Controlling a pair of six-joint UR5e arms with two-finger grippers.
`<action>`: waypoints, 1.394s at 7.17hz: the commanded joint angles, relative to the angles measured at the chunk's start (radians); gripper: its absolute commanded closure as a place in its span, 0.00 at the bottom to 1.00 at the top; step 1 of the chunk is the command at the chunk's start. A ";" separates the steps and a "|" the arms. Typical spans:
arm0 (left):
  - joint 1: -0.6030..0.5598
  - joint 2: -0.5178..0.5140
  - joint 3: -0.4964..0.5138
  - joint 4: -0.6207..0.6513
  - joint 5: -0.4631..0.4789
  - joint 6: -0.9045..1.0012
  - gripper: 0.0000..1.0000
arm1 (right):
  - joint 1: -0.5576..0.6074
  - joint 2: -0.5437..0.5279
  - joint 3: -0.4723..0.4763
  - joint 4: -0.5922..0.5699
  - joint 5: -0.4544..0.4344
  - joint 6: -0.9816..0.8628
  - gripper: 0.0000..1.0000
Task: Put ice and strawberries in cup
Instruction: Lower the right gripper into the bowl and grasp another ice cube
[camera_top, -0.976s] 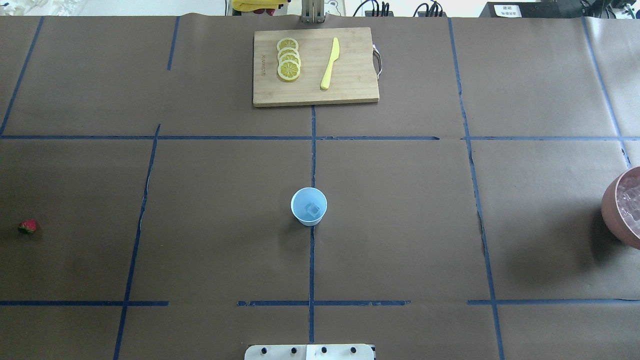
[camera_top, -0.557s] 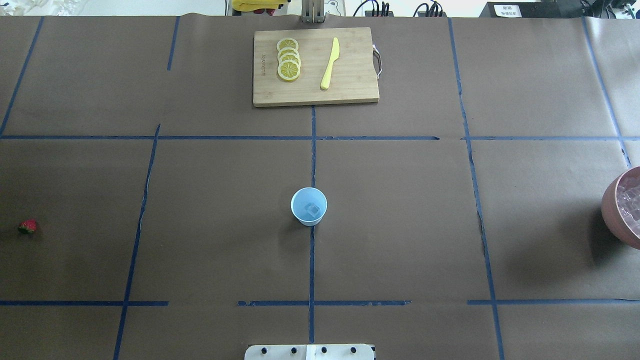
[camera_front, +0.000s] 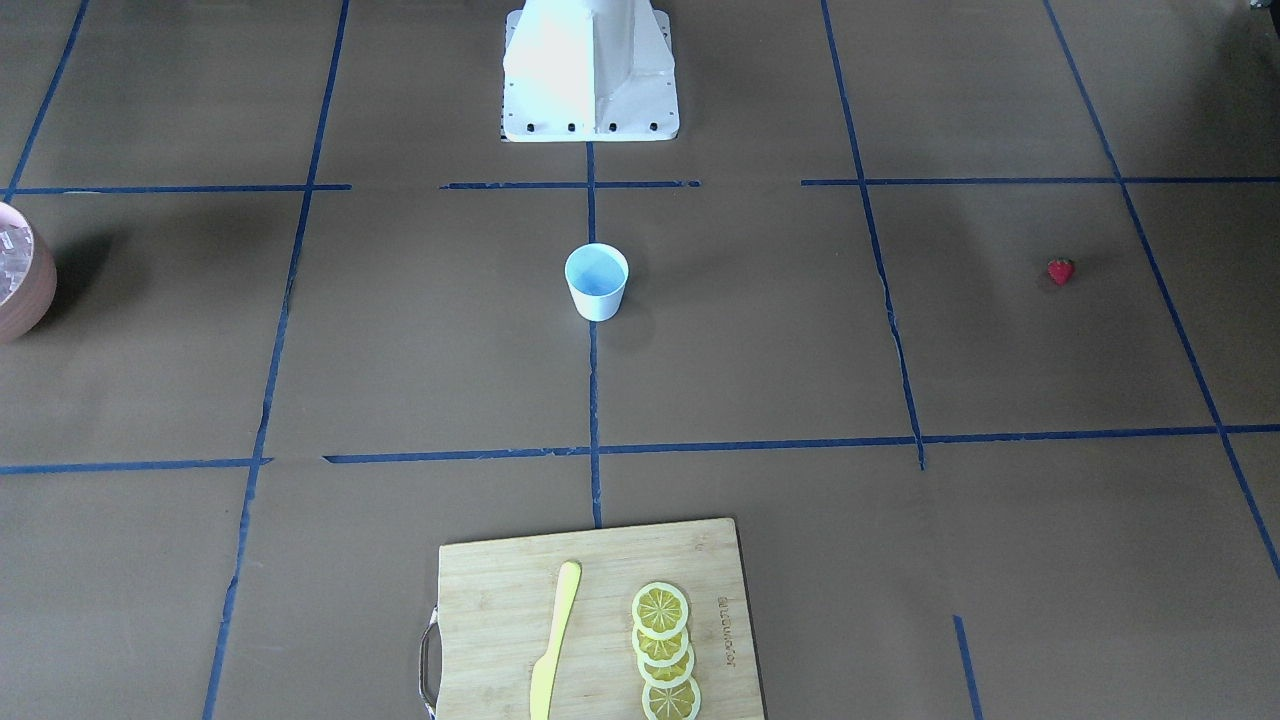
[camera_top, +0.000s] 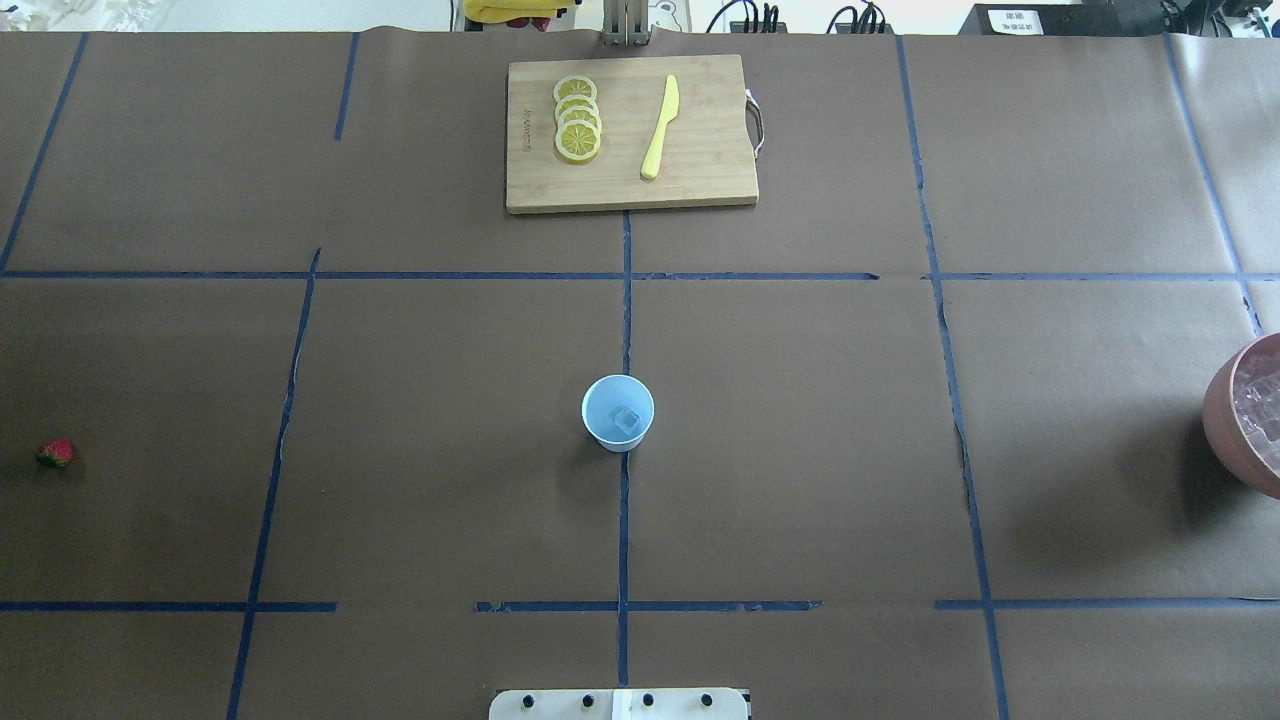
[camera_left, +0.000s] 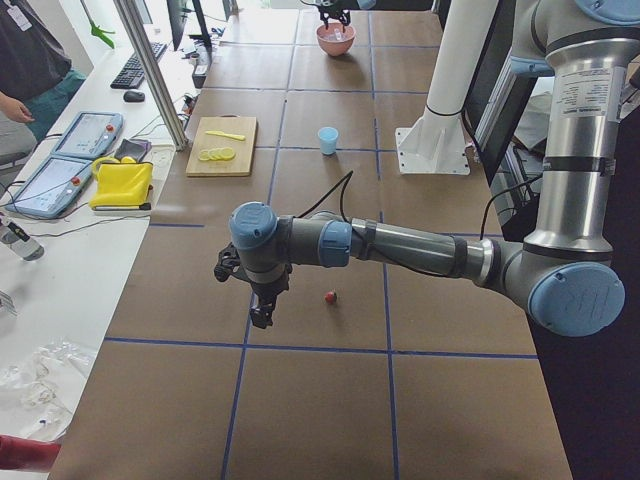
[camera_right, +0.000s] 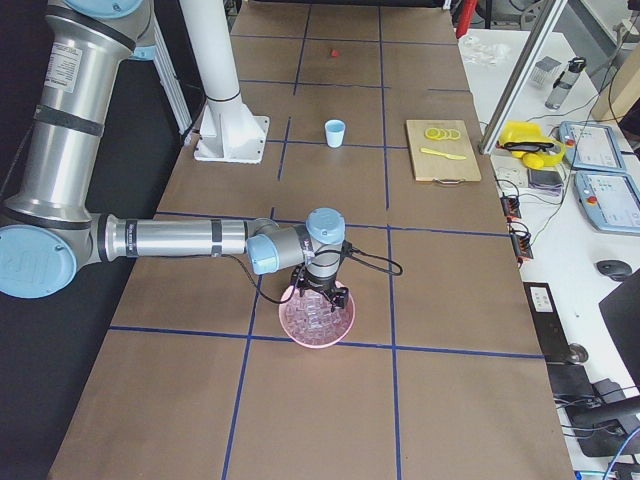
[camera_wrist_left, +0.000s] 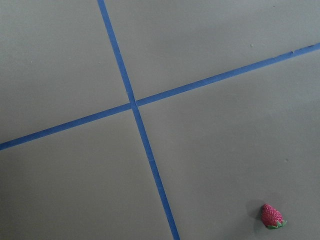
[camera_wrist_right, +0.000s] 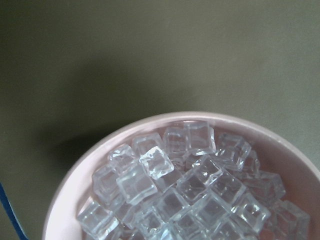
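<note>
Hovering above the left end of the table, my left gripper (camera_left: 260, 312) points down from high up, well clear of the strawberry (camera_left: 330, 296). That gripper shows only in the side view, its jaws wide open and holding nothing. My right gripper (camera_right: 316, 292) hangs directly over the pinkish-brown bowl (camera_top: 1218, 420) at the right end. The bowl is heaped with clear ice cubes (camera_wrist_right: 192, 187). That gripper is wide open and empty too.

The pale blue cup (camera_top: 618, 412) stands upright at the table's centre on a blue tape line (camera_top: 624, 520). One ice cube (camera_top: 627, 420) lies inside it. The strawberry lies on its side on the brown paper, well apart from the cup. On the far side of the table, a bamboo cutting board (camera_top: 700, 180) carries overlapping lemon slices (camera_top: 577, 118) and a yellow knife (camera_top: 660, 127).
</note>
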 joint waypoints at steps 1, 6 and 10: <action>0.000 0.000 0.000 0.000 0.000 0.000 0.00 | -0.020 0.000 -0.009 0.001 -0.006 -0.002 0.05; 0.000 0.000 0.000 0.000 0.000 0.000 0.00 | -0.040 0.000 -0.022 0.000 -0.046 -0.005 0.21; 0.000 0.000 -0.002 0.000 0.000 0.000 0.00 | -0.040 -0.002 -0.022 0.000 -0.063 -0.008 0.49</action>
